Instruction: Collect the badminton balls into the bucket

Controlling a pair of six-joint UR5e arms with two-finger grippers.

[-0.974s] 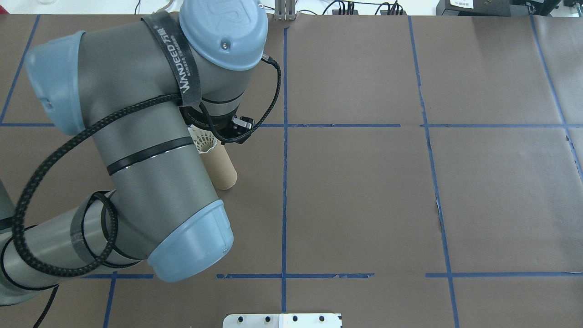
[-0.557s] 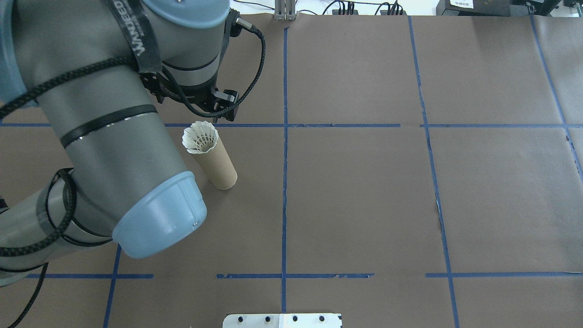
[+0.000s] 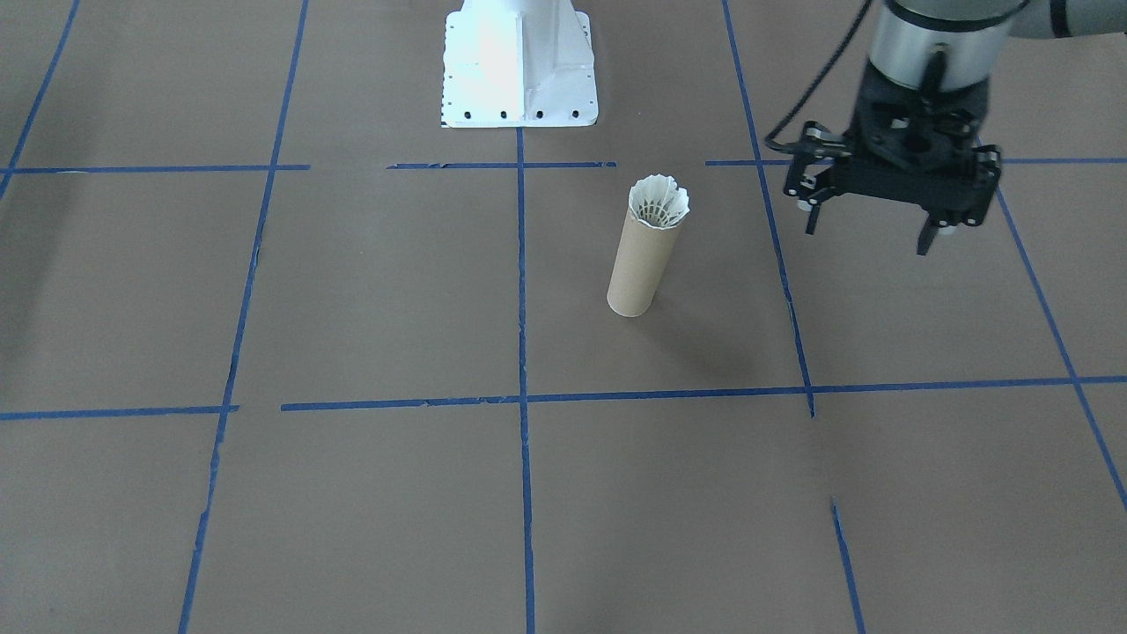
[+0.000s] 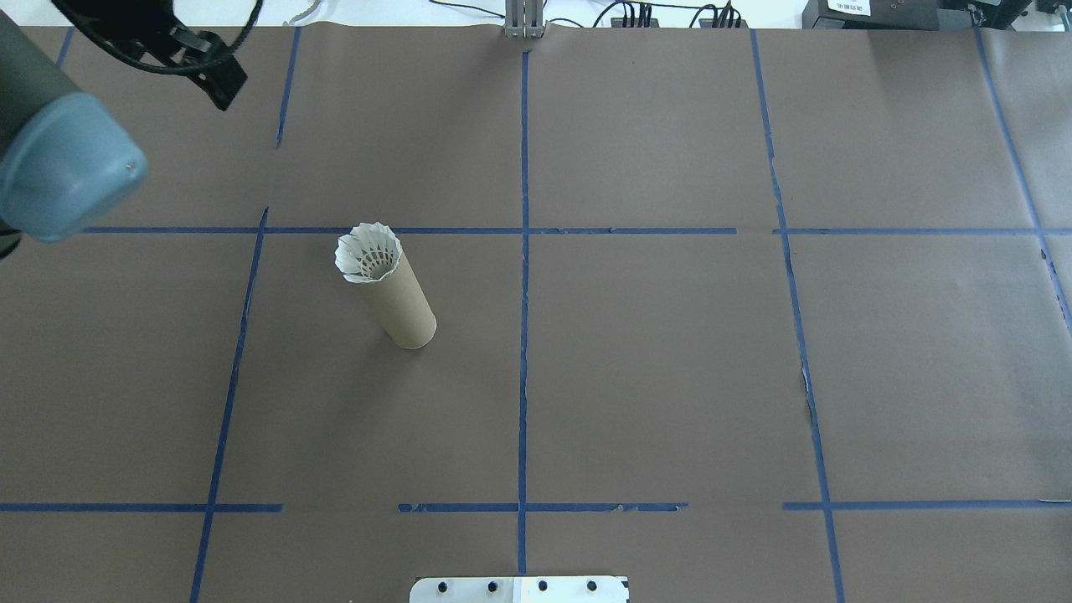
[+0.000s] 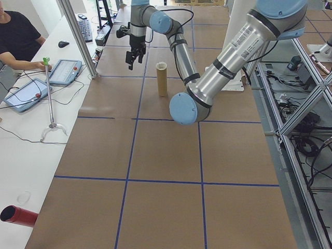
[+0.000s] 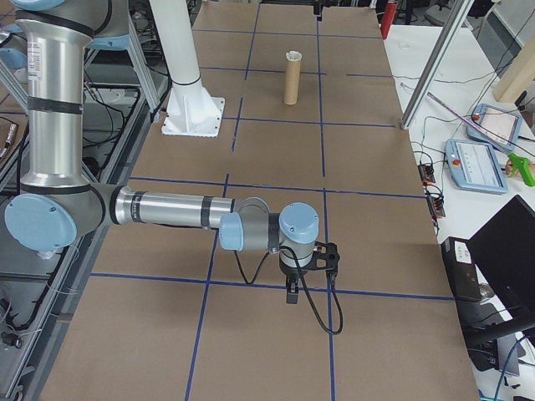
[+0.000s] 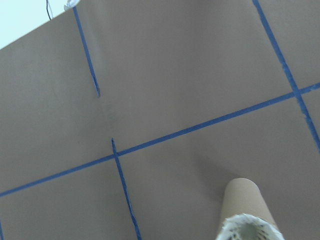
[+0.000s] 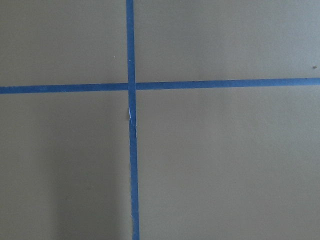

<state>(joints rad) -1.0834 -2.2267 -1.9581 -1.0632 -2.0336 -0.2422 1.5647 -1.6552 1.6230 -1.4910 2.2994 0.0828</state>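
Note:
The badminton ball, a white feather shuttlecock point(image 3: 659, 204) point(image 4: 368, 254), sits skirt-up in the mouth of the bucket, an upright brown cardboard tube point(image 3: 638, 264) point(image 4: 408, 310). My left gripper point(image 3: 867, 231) hangs open and empty above the table. It is well off to the tube's side, at the far left in the overhead view. The left wrist view catches the tube point(image 7: 242, 197) and the shuttlecock's skirt point(image 7: 248, 227) at its bottom edge. My right gripper point(image 6: 309, 288) shows only in the exterior right view, low over the table far from the tube. Whether it is open or shut I cannot tell.
The white metal pedestal base point(image 3: 519, 62) point(image 4: 519, 589) stands at the robot's edge of the table. Blue tape lines grid the brown table cover. In the exterior left view a person point(image 5: 15, 36) sits at a side table with tablets point(image 5: 65, 71).
My left arm has pulled away from above the tube toward the far left corner. The shuttlecock stays in the tube's mouth, now uncovered.

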